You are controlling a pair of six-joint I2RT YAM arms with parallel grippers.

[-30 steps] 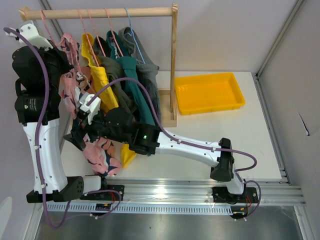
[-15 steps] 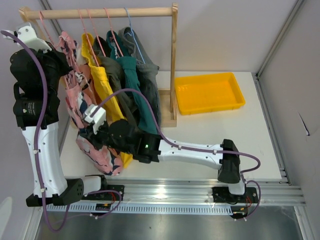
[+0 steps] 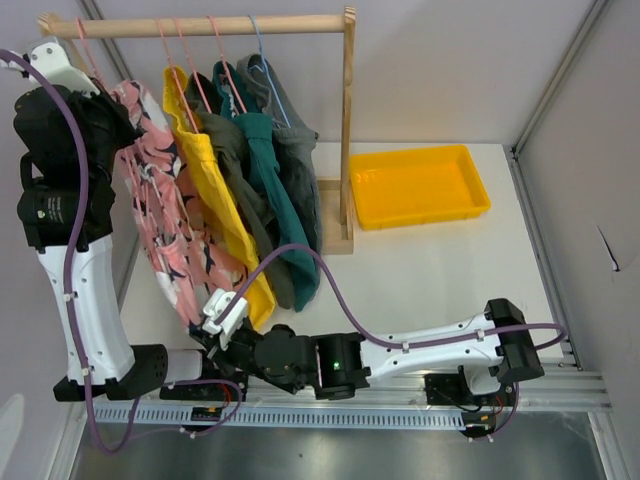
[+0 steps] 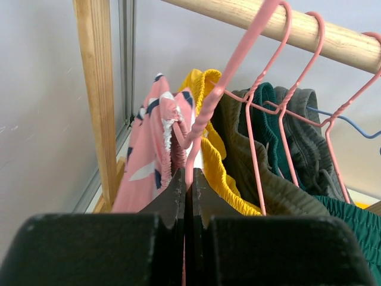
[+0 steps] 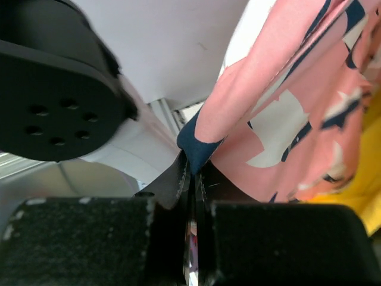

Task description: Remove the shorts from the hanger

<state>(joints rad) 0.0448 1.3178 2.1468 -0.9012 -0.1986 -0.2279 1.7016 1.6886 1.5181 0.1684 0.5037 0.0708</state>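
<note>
The pink shorts (image 3: 170, 230) with a navy-and-white pattern hang stretched from a pink hanger (image 4: 238, 59) on the wooden rail (image 3: 200, 24). They run down toward the near table edge. My left gripper (image 4: 188, 173) is shut on the hanger's wire just below the waistband (image 4: 169, 128), high at the rack's left end (image 3: 108, 125). My right gripper (image 5: 191, 167) is shut on the navy hem corner of the pink shorts (image 5: 286, 107), low by the front rail (image 3: 212, 322). Yellow (image 3: 215, 190), olive (image 3: 232, 150), teal (image 3: 270, 170) and grey (image 3: 295, 140) shorts hang beside them.
A yellow tray (image 3: 418, 186) sits on the table right of the rack's wooden post (image 3: 347, 130). The right arm (image 3: 430, 345) lies along the near edge. The rack's left post (image 4: 101, 101) stands close to my left gripper.
My right gripper has shut on the pink shorts' hem and drawn it down toward the near edge, stretching the cloth out. The left gripper stays on the hanger.
</note>
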